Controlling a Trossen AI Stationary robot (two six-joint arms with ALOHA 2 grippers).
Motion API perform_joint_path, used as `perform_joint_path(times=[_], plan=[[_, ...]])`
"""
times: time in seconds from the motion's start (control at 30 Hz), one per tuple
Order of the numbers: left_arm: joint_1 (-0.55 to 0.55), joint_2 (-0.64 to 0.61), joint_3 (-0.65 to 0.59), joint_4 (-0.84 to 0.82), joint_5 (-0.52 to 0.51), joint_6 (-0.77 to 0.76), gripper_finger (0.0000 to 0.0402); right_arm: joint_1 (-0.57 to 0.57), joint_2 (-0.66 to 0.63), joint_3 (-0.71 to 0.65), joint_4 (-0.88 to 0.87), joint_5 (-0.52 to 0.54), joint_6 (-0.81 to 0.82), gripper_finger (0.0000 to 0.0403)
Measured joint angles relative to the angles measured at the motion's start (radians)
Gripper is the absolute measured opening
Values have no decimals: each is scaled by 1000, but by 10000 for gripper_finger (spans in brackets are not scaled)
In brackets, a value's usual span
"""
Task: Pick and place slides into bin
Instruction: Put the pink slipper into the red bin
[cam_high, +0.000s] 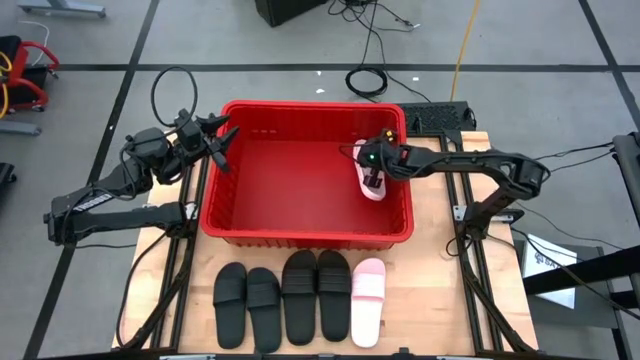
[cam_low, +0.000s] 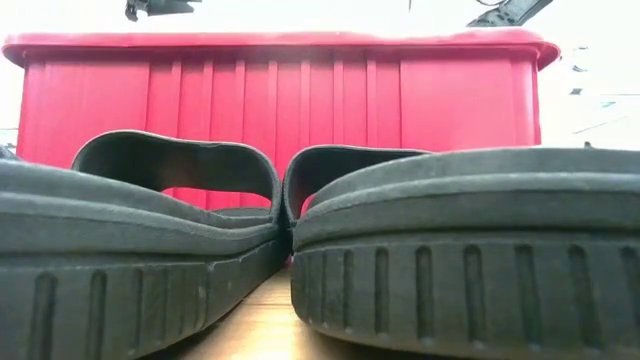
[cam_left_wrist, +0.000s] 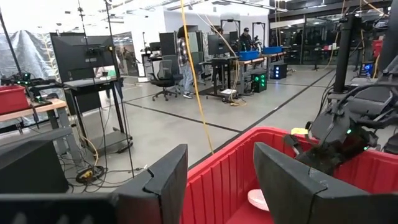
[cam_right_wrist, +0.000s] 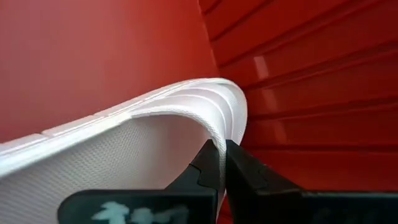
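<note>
Inside the red bin (cam_high: 300, 232), my right gripper (cam_high: 372, 168) holds a pale pink slide (cam_high: 369, 186).
Its fingers (cam_right_wrist: 208, 163) pinch the slide's strap near the bin's right wall. My left gripper (cam_high: 224, 140) hovers over the bin's left rim, fingers (cam_left_wrist: 171, 177) spread. Four black slides (cam_high: 282, 297) and one pink slide (cam_high: 367, 287) line the tabletop (cam_high: 440, 290).

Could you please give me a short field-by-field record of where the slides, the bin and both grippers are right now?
bin: red bin at table centre
slide in bin: one pink slide, near the bin's right wall
right gripper: right gripper inside the bin, shut on the pink slide's strap
left gripper: left gripper open, over the bin's left rim
slides on table: four black slides and one pale pink slide in a row before the bin
</note>
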Motion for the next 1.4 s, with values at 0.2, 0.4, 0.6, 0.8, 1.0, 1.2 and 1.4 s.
perform_joint_path(times=[0.2,0.4,0.6,0.8,1.0,1.2,1.4], plan=[[-1,0,0,0,1,0,189,-5,74,5,39,7,1,4],[-1,0,0,0,1,0,189,-6,87,-1,49,8,-11,15],[-1,0,0,0,1,0,189,-6,86,-1,50,8,-57,35],[-1,0,0,-7,1,-6,189,-4,85,-1,38,57,-89,79],[-1,0,-1,-9,1,-17,189,2,48,-1,31,54,-89,125],[-2,0,-1,-11,25,-23,189,3,-8,-1,-9,32,-87,140],[-1,0,-1,-11,26,-24,189,3,-31,0,-50,-24,-65,139]])
